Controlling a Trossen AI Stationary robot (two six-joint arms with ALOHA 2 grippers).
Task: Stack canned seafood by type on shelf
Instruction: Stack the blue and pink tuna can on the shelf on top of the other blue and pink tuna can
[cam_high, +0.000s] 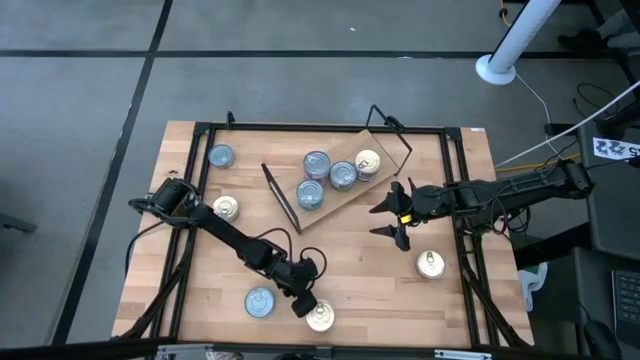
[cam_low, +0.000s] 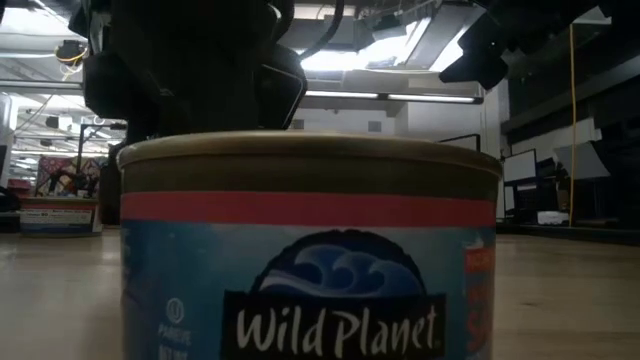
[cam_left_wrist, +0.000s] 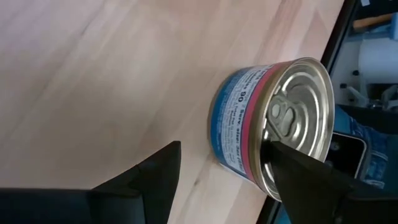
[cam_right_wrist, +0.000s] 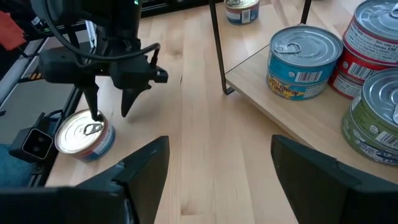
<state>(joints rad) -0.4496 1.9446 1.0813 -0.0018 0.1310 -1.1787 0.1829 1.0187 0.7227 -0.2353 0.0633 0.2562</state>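
Hovering part open just over a gold-topped tin (cam_high: 320, 317) at the table's near edge: left gripper (cam_high: 304, 300), one finger either side, not touching. Readable on that tin's blue label, under a red band: "Wild Planet" (cam_low: 338, 328). Part open too, beside the shelf (cam_high: 345, 195) bearing four tins: right gripper (cam_high: 392, 219).

The left claw (cam_left_wrist: 227, 171), fingers spread apart, frames a blue-labelled tin (cam_left_wrist: 273, 121) with a pull-ring lid on the wooden tabletop (cam_left_wrist: 106, 81).

Even overhead light, backlit low view, bright ceiling glare
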